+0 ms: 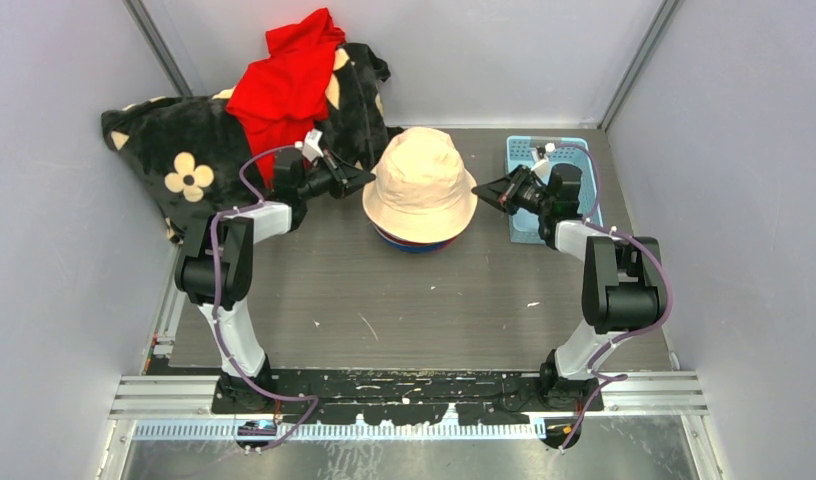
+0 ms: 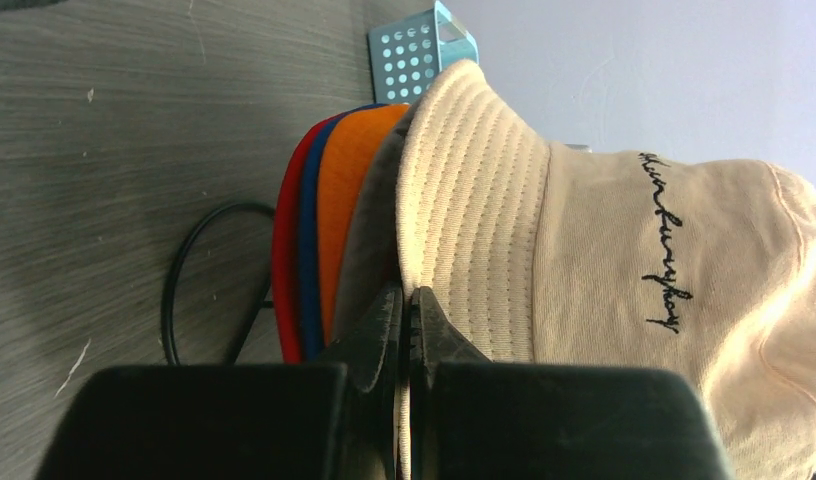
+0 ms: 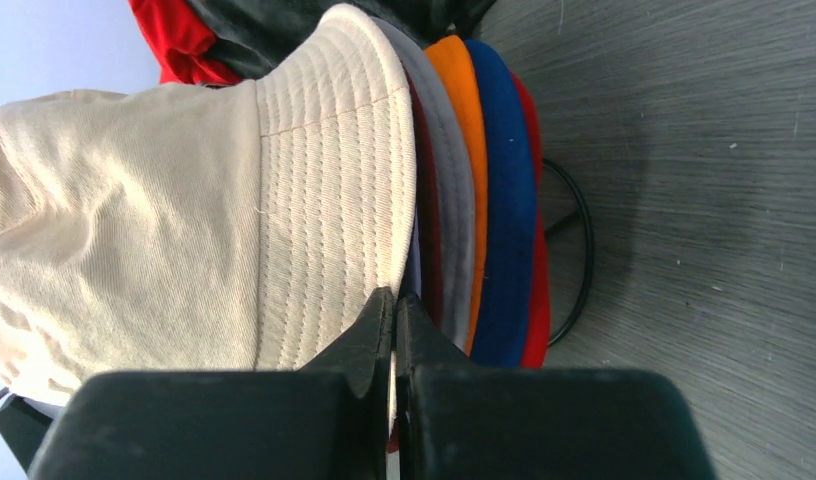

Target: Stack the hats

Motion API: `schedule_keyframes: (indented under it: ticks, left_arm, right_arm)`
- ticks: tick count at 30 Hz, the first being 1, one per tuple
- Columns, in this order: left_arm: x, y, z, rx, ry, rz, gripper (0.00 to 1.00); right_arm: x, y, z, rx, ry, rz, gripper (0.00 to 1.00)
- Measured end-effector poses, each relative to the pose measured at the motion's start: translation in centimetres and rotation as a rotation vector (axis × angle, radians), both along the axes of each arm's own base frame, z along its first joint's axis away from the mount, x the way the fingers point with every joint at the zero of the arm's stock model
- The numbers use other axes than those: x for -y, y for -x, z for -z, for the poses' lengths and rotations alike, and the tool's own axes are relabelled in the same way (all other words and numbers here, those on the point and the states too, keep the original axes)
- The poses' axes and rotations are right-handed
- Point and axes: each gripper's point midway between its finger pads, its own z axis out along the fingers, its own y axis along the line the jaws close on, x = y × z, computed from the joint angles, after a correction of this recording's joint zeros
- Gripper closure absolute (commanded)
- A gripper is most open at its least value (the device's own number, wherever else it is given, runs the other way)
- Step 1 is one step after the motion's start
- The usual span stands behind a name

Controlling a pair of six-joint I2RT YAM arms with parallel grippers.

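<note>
Shows cream hat (image 1: 420,180) topping the stack (image 1: 414,243), left gripper (image 1: 367,180) and right gripper (image 1: 477,190) both closed, tips at its brim on opposite sides, pinch on brim unclear.

Cream hat (image 1: 420,180): matt woven cloth, brim ribbed with stitching. Worktop (image 1: 404,300): matt grey wood-grain. Basket (image 1: 524,152): perforated blue plastic.

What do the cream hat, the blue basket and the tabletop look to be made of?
Cream hat: woven cotton-like cloth, matte, with stitched rows round the brim and embroidered black script. Blue basket: probably moulded plastic, smooth, walls punched with round holes. Tabletop: dark grey wood-grain laminate by its look, matte and scuffed.
</note>
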Motion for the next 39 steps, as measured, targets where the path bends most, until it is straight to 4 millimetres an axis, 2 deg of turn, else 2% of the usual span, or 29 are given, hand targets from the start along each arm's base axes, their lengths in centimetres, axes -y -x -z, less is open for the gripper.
schedule_keyframes:
  ticks: [2, 8, 18, 19, 20, 21, 22, 25, 27, 29, 32, 36, 39]
  left_arm:
    - [0.0, 0.4, 0.5, -0.007, -0.004, -0.005, 1.0]
    - [-0.5, 1.4, -0.1, 0.012, -0.017, -0.035, 1.0]
    - [-0.5, 1.5, 0.3, 0.024, -0.03, -0.041, 1.0]
    - [-0.5, 1.5, 0.3, 0.025, -0.031, -0.041, 0.99]
    - [-0.6, 1.5, 0.3, 0.026, -0.033, -0.043, 0.94]
    - [-0.6, 1.5, 0.3, 0.027, -0.036, -0.045, 0.86]
    - [-0.6, 1.5, 0.4, 0.031, -0.041, -0.046, 0.79]
    - [-1.5, 1.3, 1.6, -0.003, -0.114, -0.089, 0.61]
    - [-2.8, 1.3, 3.0, -0.051, -0.19, -0.133, 0.48]
    - [-4.3, 1.4, 3.9, -0.101, -0.28, -0.189, 0.38]
    - [-6.4, 1.4, 2.6, -0.092, -0.365, -0.266, 0.28]
    - [-8.0, 1.4, -1.4, -0.014, -0.394, -0.338, 0.26]
    - [-8.6, 1.2, -2.9, 0.019, -0.405, -0.364, 0.26]
  right_arm:
    - [0.0, 0.2, 0.5, -0.004, 0.012, -0.002, 0.99]
    - [0.0, 0.4, 1.1, 0.01, 0.039, -0.001, 0.99]
    - [0.0, 0.4, 1.3, 0.02, 0.053, -0.001, 0.99]
    - [0.0, 0.4, 1.3, 0.021, 0.053, -0.001, 0.99]
    - [0.0, 0.4, 1.3, 0.021, 0.054, -0.001, 0.98]
    - [0.0, 0.4, 1.3, 0.023, 0.055, -0.002, 0.91]
    - [0.0, 0.4, 1.3, 0.023, 0.055, -0.002, 0.8]
    - [0.5, 0.4, 1.6, 0.004, 0.072, 0.022, 0.4]
    - [1.9, 0.2, 2.2, -0.031, 0.11, 0.078, 0.16]
    - [3.9, -0.2, 2.3, -0.062, 0.162, 0.154, 0.0]
    - [7.5, -1.3, 0.4, -0.046, 0.224, 0.281, 0.0]
    - [12.5, -2.1, -2.8, 0.004, 0.226, 0.444, 0.0]
    - [15.5, -2.3, -3.3, -0.01, 0.201, 0.545, 0.0]
